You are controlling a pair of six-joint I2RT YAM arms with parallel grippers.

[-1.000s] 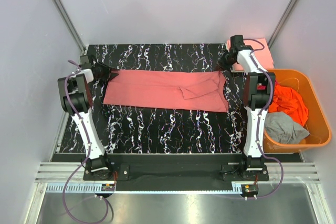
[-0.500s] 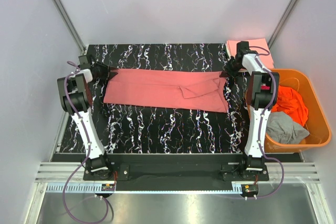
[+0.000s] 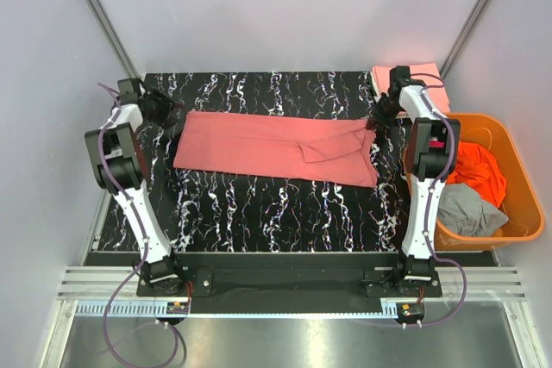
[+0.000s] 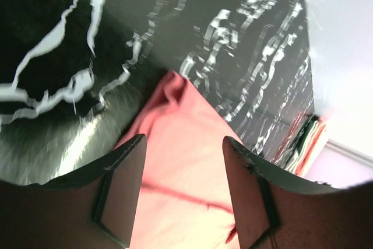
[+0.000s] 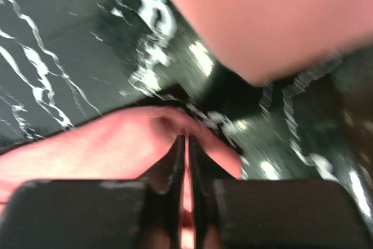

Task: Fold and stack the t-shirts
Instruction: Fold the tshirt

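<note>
A salmon-pink t-shirt, folded into a long band, lies flat across the black marbled table. My left gripper is open and empty just off the band's far left corner. In the left wrist view the shirt shows beyond and between the open fingers of that gripper. My right gripper is shut on the shirt's far right corner. The right wrist view shows that gripper pinching the pink cloth. A folded paler peach-pink shirt lies at the back right corner.
An orange plastic basket stands off the table's right edge, holding a bright orange shirt and a grey shirt. The peach shirt lies just beyond the right gripper. White walls and metal posts enclose the table.
My left gripper has come off the shirt's left corner and drawn back to the far left. The right gripper shifted slightly right, still pinching its corner.
</note>
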